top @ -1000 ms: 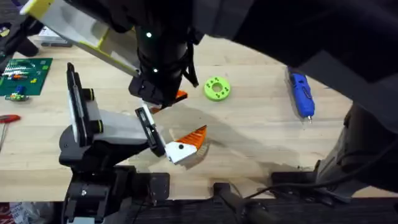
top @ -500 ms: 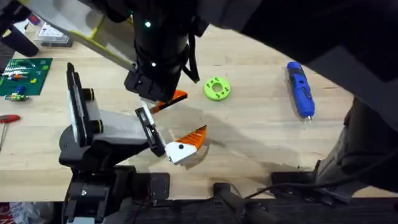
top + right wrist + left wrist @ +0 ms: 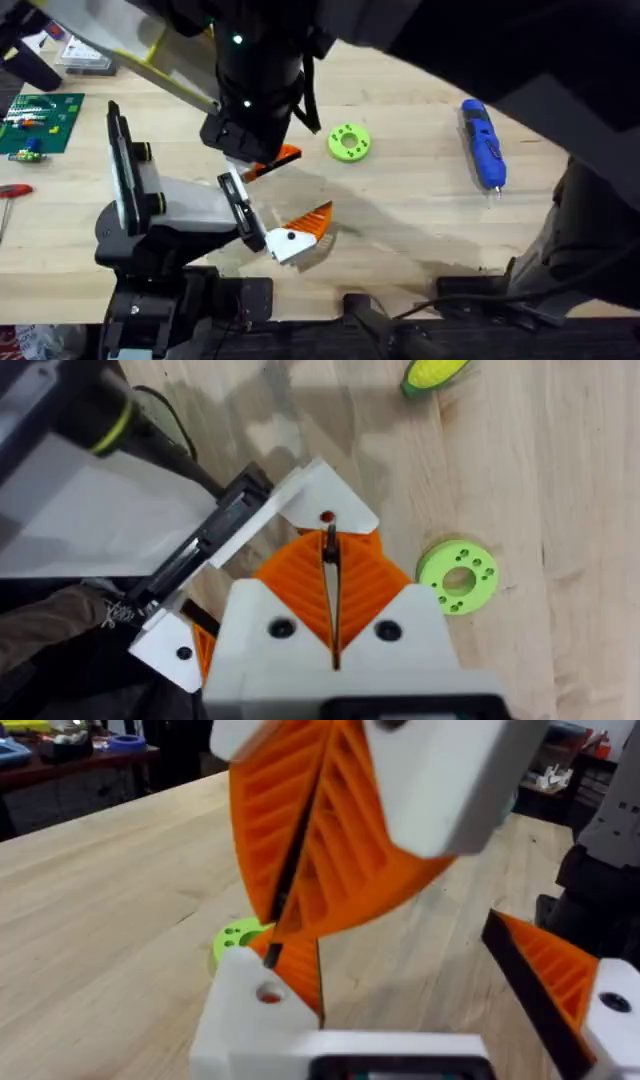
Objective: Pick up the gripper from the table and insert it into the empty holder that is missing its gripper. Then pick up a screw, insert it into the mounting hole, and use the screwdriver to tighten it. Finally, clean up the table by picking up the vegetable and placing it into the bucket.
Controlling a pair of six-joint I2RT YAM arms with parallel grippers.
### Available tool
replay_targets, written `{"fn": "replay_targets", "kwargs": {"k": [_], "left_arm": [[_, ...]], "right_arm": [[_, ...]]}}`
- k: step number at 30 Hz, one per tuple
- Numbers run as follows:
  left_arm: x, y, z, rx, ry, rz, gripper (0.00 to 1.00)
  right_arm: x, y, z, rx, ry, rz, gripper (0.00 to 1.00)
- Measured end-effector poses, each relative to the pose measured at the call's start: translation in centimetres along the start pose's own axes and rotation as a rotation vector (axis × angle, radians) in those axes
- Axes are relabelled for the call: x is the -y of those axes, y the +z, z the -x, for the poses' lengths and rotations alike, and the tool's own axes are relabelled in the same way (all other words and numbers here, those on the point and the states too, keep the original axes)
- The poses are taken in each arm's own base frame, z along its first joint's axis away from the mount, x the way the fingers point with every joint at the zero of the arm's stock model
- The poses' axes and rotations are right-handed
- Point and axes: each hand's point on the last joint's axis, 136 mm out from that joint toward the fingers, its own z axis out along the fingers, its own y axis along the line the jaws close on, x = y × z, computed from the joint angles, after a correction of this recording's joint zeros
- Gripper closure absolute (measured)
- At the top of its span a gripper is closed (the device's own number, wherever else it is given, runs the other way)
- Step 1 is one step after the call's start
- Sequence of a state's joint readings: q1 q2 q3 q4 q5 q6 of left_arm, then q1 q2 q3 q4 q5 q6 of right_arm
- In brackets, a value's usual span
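Roughly: the right gripper (image 3: 331, 565) is pinched tight on the screw (image 3: 329, 540), just over the mounting hole (image 3: 326, 517) of the holder (image 3: 190, 205), at the bench's front-left edge. Any tilt could jam or drop it. The left gripper (image 3: 400, 970) gapes wide. Screw tip unclear; overhead, an arm hides the hole.

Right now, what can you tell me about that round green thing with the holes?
The green disc is a small lime-green ring that looks like plastic, with a big hole in its middle and little holes dotted around its top face. It lies flat on the wooden table, past the holder and left of the blue screwdriver. Nothing touches it. The right wrist view shows it too.
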State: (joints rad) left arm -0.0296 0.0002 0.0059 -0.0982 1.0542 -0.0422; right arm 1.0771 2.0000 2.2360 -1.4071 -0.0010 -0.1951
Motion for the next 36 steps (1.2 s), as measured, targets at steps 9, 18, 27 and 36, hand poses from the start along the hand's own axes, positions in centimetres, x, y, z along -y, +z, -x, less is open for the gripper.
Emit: {"fn": "replay_targets", "kwargs": {"k": [9,18,27,36], "left_arm": [[0.0,0.0,0.0,0.000,0.000,0.000,0.014],[0.0,0.0,0.0,0.000,0.000,0.000,0.014],[0.0,0.0,0.0,0.000,-0.001,0.000,0.014],[0.0,0.0,0.0,0.000,-0.001,0.000,0.014]], "right_arm": [[-0.5,0.0,0.1,-0.001,-0.011,0.004,0.993],[-0.6,1.0,-0.4,-0.041,-0.011,0.012,0.993],[-0.6,1.4,-0.2,-0.041,-0.011,0.012,0.993],[-0.5,1.4,-0.1,-0.038,-0.011,0.011,0.993]]}}
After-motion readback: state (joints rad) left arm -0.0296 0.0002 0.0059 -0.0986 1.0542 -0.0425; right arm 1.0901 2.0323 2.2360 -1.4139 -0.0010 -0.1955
